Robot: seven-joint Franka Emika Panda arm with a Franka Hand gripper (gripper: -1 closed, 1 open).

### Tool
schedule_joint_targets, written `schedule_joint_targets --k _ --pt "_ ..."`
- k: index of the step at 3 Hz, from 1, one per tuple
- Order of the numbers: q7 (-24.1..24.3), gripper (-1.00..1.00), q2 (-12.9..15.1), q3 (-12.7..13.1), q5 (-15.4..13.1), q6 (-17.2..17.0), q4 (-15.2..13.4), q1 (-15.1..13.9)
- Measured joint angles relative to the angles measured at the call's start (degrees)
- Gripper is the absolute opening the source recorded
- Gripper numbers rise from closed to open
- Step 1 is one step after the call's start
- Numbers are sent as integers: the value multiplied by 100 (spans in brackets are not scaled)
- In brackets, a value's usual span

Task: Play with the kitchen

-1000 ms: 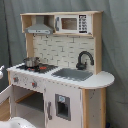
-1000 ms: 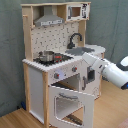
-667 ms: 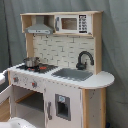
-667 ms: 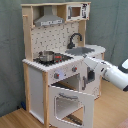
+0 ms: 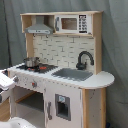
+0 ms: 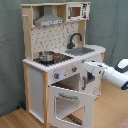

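The pale-wood-and-white toy kitchen [image 6: 60, 65] has its oven door [image 6: 72, 102] swung open, while the white gripper [image 6: 88, 61] beside it, grip state unclear, seems mid-play

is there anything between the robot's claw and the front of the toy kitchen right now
Nothing visible does. In the second exterior view the claw sits right at the front of the kitchen, beside the knob panel and above the oven door, which hangs open. No other object lies between them.
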Motion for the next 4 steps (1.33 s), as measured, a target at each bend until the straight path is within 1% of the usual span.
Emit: schedule_joint_targets --k 1,2,3,4 --pt "-143 100 1 -58 0 480 -105 -279" --pt "-261 100 0 -54 0 988 -155 -629" --pt "-422 100 0 -33 0 1485 -188 -966" --pt "-642 100 -1 46 -1 1912 -198 -1294"
